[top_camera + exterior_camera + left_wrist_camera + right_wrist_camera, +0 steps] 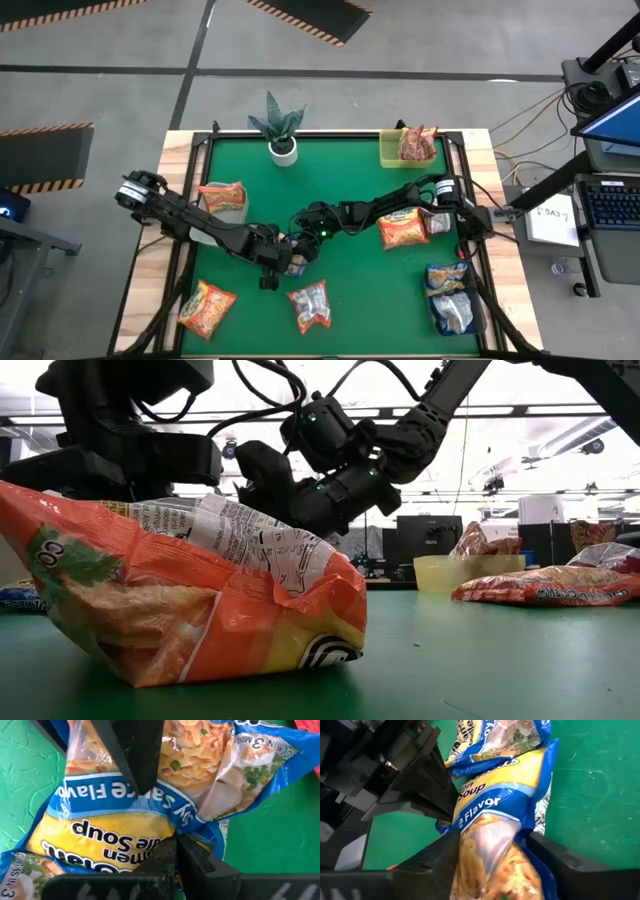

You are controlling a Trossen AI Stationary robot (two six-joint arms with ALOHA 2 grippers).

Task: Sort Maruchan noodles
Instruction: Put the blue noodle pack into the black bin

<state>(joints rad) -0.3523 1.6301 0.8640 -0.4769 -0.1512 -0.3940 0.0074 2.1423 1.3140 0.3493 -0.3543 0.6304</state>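
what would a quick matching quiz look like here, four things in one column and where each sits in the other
Things:
1. potted plant
2. lime-green tray
3. yellow-and-blue packet
4. orange packet

Places:
A. between the left claw and the right claw, mid-table
B. near left corner of the green mat
C. far edge, left of centre
D. far edge, towards the right, a reddish packet inside

Pairs: 1-C, 2-D, 3-A, 4-B
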